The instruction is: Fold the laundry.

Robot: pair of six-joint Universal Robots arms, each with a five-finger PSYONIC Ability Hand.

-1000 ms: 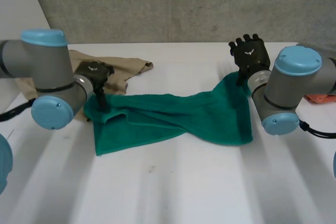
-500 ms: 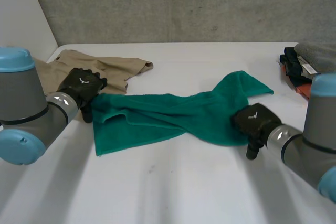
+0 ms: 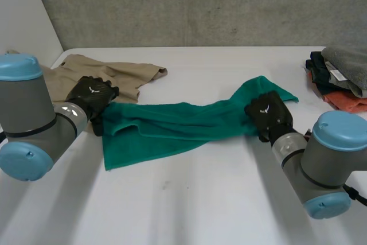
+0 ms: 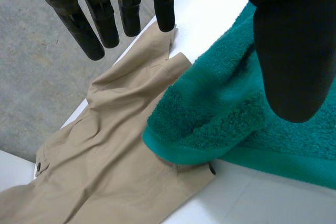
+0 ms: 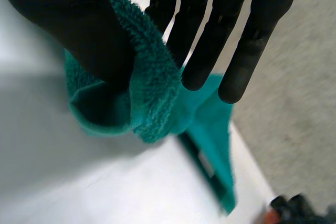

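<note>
Left arm (image 3: 28, 119): crossing the left side of the white table (image 3: 200, 199), with its hand at the end of the towel.
Tan garment (image 3: 114, 76): lying rumpled at the table's far left, with one edge running under the towel's left corner.
Left hand (image 3: 92, 97): hovering at the towel's left end and gripping nothing. Its fingers (image 4: 105, 14) are pointing straight out over the tan garment, spread well away from the thumb (image 4: 291, 51), which is hanging above the towel's folded corner.
Green towel (image 3: 172, 127): stretching in a twisted band across the middle of the table from one hand to the other, with its left end lying flat and doubled over.
Right hand (image 3: 266, 114): pinching a bunched fold at the towel's right end between its thumb (image 5: 68, 19) and its straight fingers.
Stack of clothes (image 3: 344, 76): sitting at the table's far right edge, well apart from the towel.
</note>
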